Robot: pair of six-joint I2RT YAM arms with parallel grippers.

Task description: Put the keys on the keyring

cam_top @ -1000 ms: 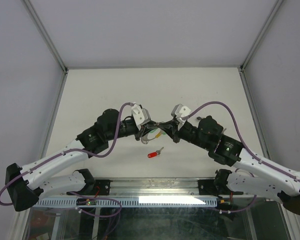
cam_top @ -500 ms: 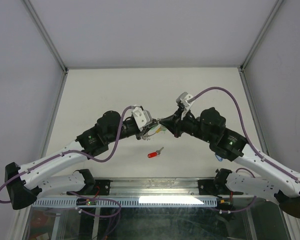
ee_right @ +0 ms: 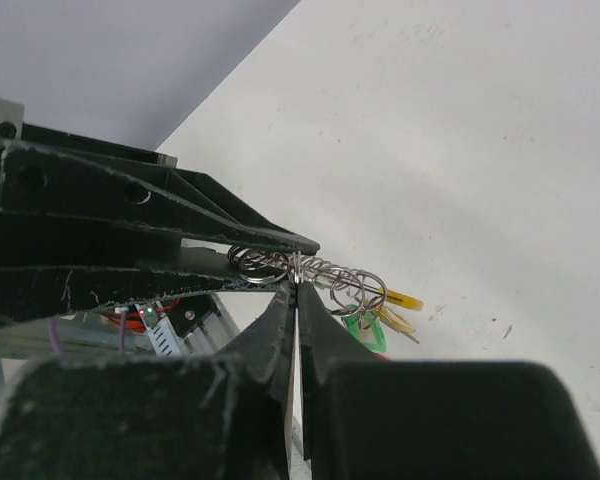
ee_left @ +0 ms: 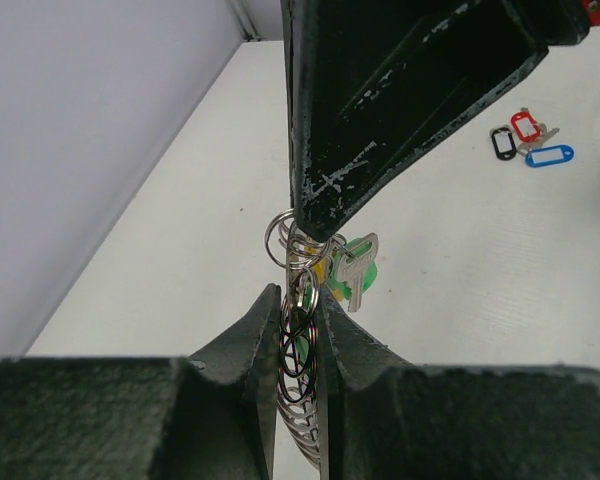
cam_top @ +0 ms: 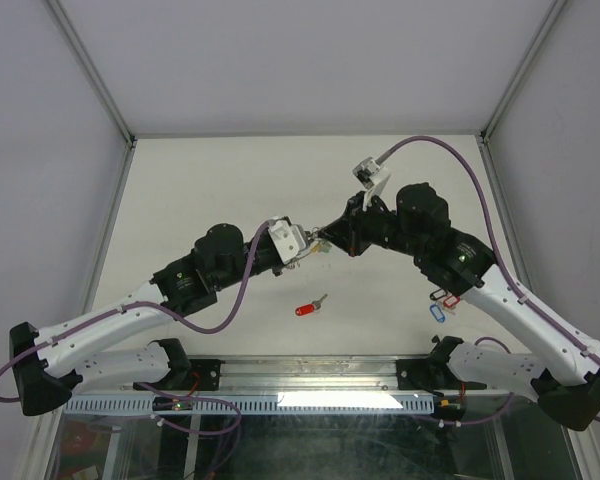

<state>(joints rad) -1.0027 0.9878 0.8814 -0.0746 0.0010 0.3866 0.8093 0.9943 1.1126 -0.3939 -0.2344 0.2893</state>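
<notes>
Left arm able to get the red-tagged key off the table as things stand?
Likely not yet. The red-tagged key lies uncovered nearby, but the left pincer is shut on the keyring, which the right pincer also pinches.

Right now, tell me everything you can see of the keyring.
The keyring is a silvery coiled wire loop, metal by its look, held above the table. The left gripper clamps its coils; the right gripper is shut on a strand. A green-tagged key and a yellow-tagged key hang from it.
</notes>
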